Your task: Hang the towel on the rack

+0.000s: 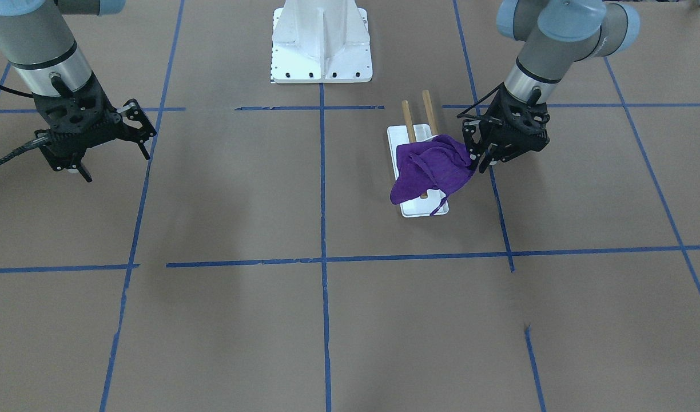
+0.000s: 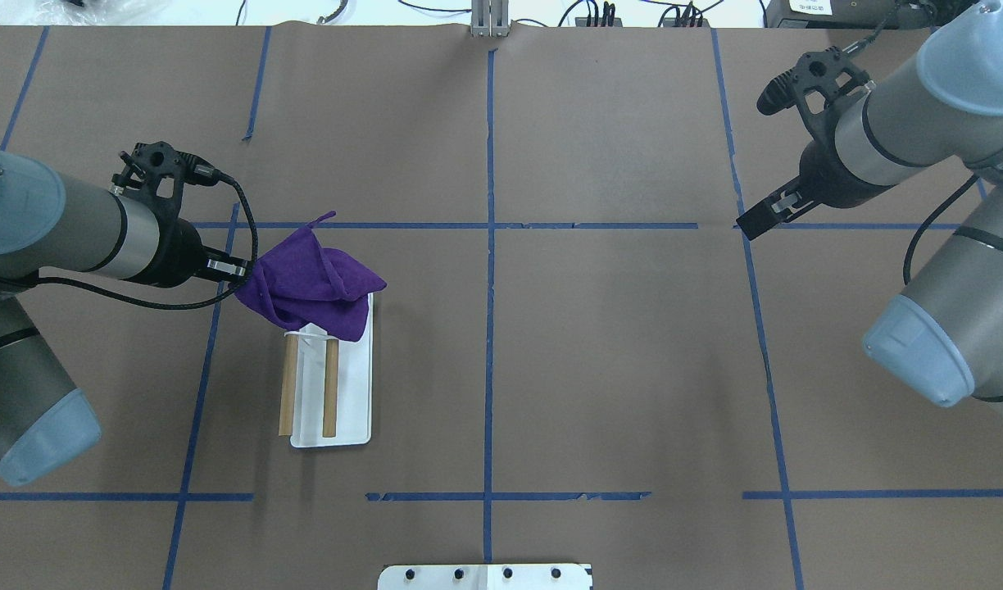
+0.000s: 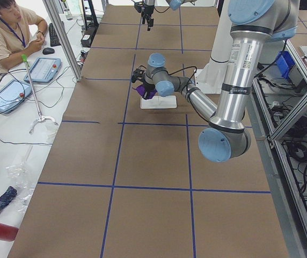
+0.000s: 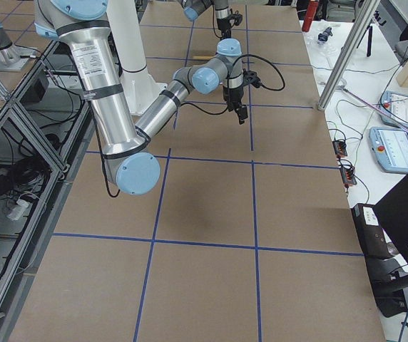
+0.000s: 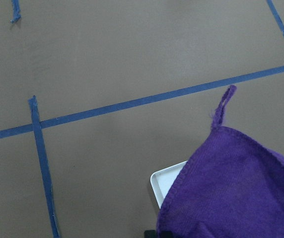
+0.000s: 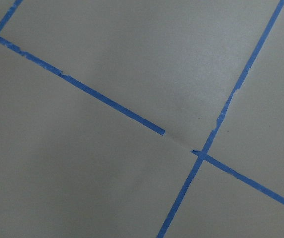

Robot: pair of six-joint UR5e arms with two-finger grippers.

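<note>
brown tabletop (image 1: 224,189), blue tape grid (image 1: 322,189); towel (image 1: 430,169) over rack (image 1: 420,133)

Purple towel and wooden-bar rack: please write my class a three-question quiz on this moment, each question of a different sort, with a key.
1. Fill in: the right gripper, far from the work, has its jaws ____ (open or shut).
2. Choose: what holds the edge of the small purple cloth towel? A. the left gripper; B. the right gripper; C. nothing.
3. True or false: the towel covers the full length of both light-brown wooden bars of the white-based rack.

Key: 1. open. 2. A. 3. False: it lies bunched over one end only, and the rest of both bars is bare.
</note>
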